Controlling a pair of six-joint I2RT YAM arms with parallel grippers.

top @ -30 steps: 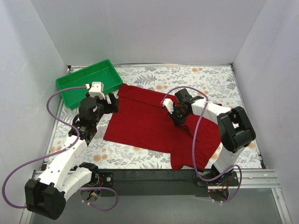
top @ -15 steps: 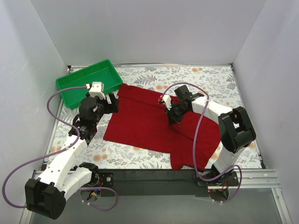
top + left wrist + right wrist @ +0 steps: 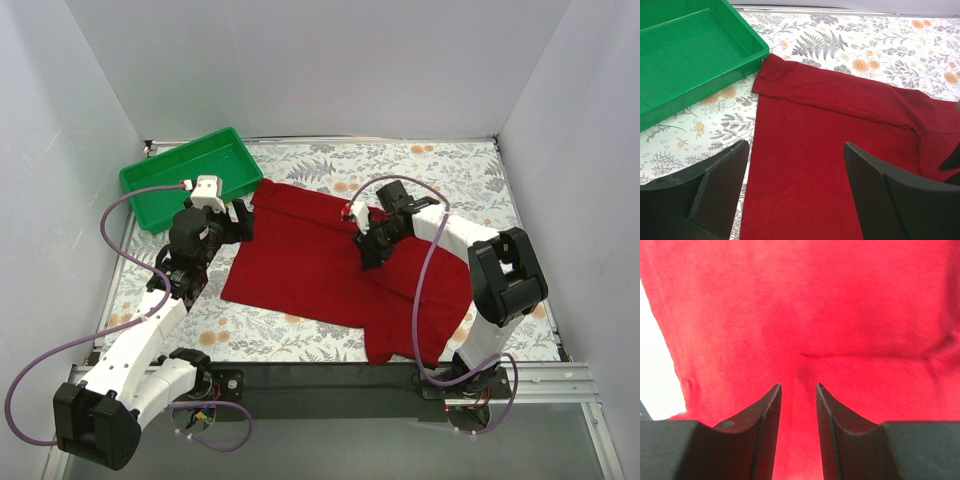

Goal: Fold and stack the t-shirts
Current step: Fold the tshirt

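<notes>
The dark red t-shirt (image 3: pixel 300 265) lies spread on the flowered table, its right part doubled over toward the middle. My right gripper (image 3: pixel 367 250) is low over the shirt's middle. In the right wrist view its fingers (image 3: pixel 798 385) stand a little apart, open, with red cloth (image 3: pixel 800 315) under and beyond them and a small crease just ahead. My left gripper (image 3: pixel 243 220) hovers by the shirt's left edge. It is wide open (image 3: pixel 795 145) above the cloth (image 3: pixel 830 130), holding nothing.
A green plastic tray (image 3: pixel 150 178) stands at the far left corner, its near wall (image 3: pixel 715 82) just left of the shirt's sleeve. White walls close in the table on three sides. The right arm's cable loops over the shirt.
My right gripper's jaws have parted from shut, letting go of the cloth, and the wrist has shifted slightly away from me. The left arm has not moved.
</notes>
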